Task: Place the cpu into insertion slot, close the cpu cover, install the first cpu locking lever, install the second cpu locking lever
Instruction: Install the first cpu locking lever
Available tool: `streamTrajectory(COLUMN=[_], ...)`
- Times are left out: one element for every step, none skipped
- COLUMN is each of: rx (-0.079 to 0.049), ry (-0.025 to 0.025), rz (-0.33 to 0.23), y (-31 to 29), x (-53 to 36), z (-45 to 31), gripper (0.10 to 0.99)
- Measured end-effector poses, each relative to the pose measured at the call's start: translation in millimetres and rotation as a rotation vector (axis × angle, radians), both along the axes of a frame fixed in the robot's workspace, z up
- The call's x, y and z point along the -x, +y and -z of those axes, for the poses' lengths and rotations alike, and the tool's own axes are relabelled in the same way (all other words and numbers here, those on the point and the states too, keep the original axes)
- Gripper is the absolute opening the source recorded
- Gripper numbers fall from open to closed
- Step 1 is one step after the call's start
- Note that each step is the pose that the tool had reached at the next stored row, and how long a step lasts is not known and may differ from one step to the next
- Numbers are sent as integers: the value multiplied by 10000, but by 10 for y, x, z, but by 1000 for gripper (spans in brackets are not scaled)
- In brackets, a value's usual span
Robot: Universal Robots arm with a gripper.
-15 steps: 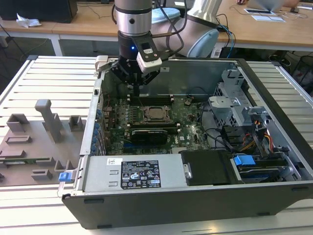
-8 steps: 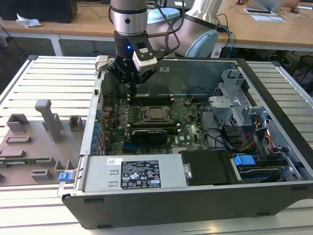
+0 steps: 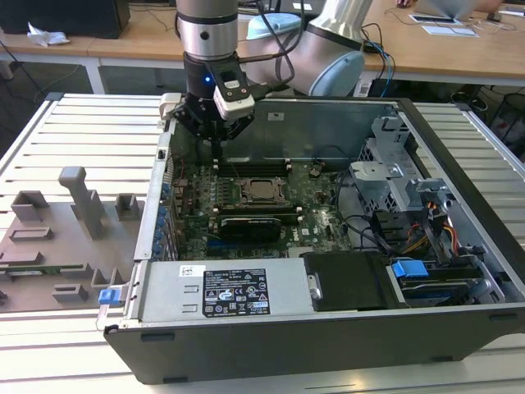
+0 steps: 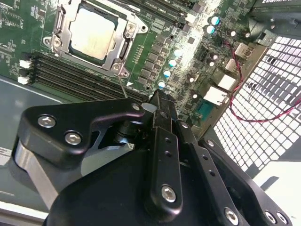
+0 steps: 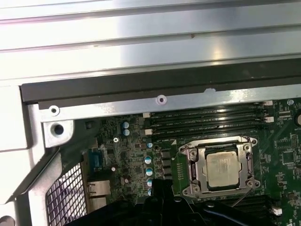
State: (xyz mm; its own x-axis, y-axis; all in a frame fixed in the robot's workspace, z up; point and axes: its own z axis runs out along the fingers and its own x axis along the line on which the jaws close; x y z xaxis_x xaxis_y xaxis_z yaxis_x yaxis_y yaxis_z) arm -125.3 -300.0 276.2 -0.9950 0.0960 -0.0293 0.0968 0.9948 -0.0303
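The cpu (image 3: 262, 190) (image 4: 94, 33) (image 5: 223, 169) lies flat in its socket on the green motherboard, its pale silver top showing. The cpu cover (image 4: 126, 44) (image 5: 196, 167) is down around it as a silver frame. A thin wire locking lever (image 4: 123, 87) sticks out from one socket corner toward my gripper. My gripper (image 3: 216, 141) (image 4: 159, 100) (image 5: 161, 184) hangs just above the board, behind the socket near the case's rear wall. Its black fingers are pressed together with nothing between them.
Black memory slots (image 3: 250, 168) run beside the socket. The open case (image 3: 328, 111) walls the board in, with a power supply (image 3: 221, 291) in front and a drive cage (image 3: 385, 176) at the exterior view's right. Grey fixtures (image 3: 74, 222) sit on the table at its left.
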Motion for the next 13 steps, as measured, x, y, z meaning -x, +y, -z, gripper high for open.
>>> streamTrajectory(rx=[0, 0, 0, 0, 0, 0, 1, 1, 0, 0, 1, 0, -1], ry=[0, 0, -1, 0, 0, 1, 1, 0, 0, 0, 1, 0, 0], rz=[-4, -8, -13, -17, -19, -22, -25, -27, -29, -34, -35, -38, -41], y=[1, 2, 3, 4, 4, 4, 4, 5, 5, 5, 5, 5, 5], x=[8, 16, 30, 38, 44, 50, 54, 59, 63, 70, 76, 86, 91], z=[2, 5, 10, 13, 15, 17, 19, 21, 23, 27, 29, 35, 38], gripper=[106, 106, 106, 106, 106, 106, 106, 106, 106, 106, 106, 106, 106])
